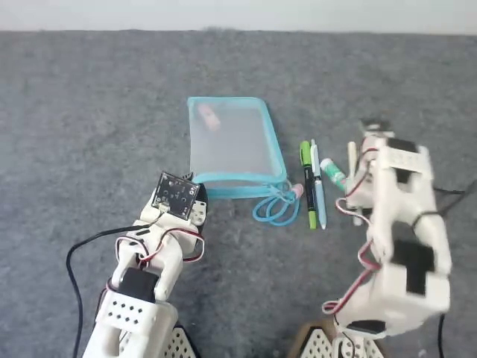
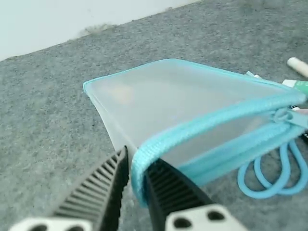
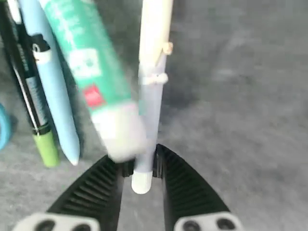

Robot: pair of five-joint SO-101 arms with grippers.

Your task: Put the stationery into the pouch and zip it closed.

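Now: left gripper [image 2: 137, 180] clamped on zipper edge at near-left corner of translucent teal-trimmed pouch [image 2: 183, 106], mid-table. Teal cord loop [image 2: 274, 175] at pouch's near-right corner. Right gripper [image 3: 142, 166] pinched on end of white pen [image 3: 153, 72], right of pouch. Green glue stick [image 3: 84, 62], light blue pen [image 3: 53, 96], green-black pen [image 3: 45, 144] between pouch and white pen.

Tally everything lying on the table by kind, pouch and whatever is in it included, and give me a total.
Pouch: 1
Pens: 3 (green-and-black pen, light blue pen, white pen)
Green tube with a white cap: 1
Pink item inside the pouch, too faint to identify: 1
Pink item outside the pouch, by the cord: 1
Total: 7
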